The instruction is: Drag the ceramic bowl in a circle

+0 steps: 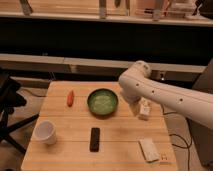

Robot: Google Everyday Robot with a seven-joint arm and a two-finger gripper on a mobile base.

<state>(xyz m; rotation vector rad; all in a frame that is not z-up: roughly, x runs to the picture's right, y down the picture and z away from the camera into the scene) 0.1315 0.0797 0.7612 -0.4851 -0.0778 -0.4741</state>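
gripper (144,115): hangs pointing down over the right part of the table, just to the right of the bowl, apart from it
gripper fingers: spread wide, with nothing between them
arm (165,95): white and thick, comes in from the right edge and bends at a rounded joint above the gripper
ceramic bowl (102,102): round, dark green with a paler green inside, sits upright near the middle of the table, toward the far edge
wooden table (120,135): pale planks, holds everything named here
orange-red item (70,98): small and long, lies left of the bowl, apart from it
black slab (94,139): flat rectangle, lies nearer the front edge, below the bowl
white cup (45,132): stands upright at the front left
white flat block (149,149): lies at the front right, below the gripper
dark chair (7,105): stands beside the table's left edge
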